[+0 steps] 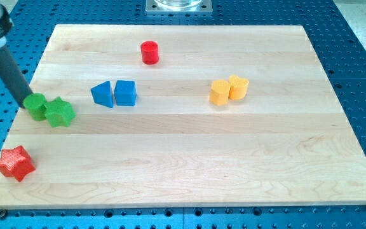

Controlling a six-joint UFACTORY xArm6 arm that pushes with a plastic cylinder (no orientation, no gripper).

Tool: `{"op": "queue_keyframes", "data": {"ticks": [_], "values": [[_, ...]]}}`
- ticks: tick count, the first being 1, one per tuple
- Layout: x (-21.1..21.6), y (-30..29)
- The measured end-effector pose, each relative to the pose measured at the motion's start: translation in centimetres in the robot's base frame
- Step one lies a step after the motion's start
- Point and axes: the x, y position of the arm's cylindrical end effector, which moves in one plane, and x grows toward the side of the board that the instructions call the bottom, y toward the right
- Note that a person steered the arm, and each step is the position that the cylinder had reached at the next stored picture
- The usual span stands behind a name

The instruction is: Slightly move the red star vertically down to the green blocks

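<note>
The red star [15, 163] lies near the board's bottom left corner. The two green blocks sit above it at the left edge: a green cylinder [36, 106] touching a green star [60, 112] on its right. My tip [28, 102] stands at the upper left side of the green cylinder, touching or nearly touching it. The rod slants up to the view's top left. The tip is well above the red star, with a gap of bare board between them.
A red cylinder [149, 52] stands near the top middle. A blue triangle [102, 94] and a blue cube [125, 93] sit side by side left of centre. Two yellow blocks [228, 90] touch each other right of centre. The wooden board [189, 184] lies on a blue perforated table.
</note>
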Motion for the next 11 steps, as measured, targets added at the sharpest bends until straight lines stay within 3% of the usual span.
{"op": "queue_keyframes", "data": {"ticks": [1,2,3,4,7,9,10,11], "values": [[0.0,1.3],[1.2,-3.1],[3.5,-2.9],[8.4,-1.3],[11.2,-2.8],[11.7,4.3],[11.6,-3.1],[14.0,-2.9]]}}
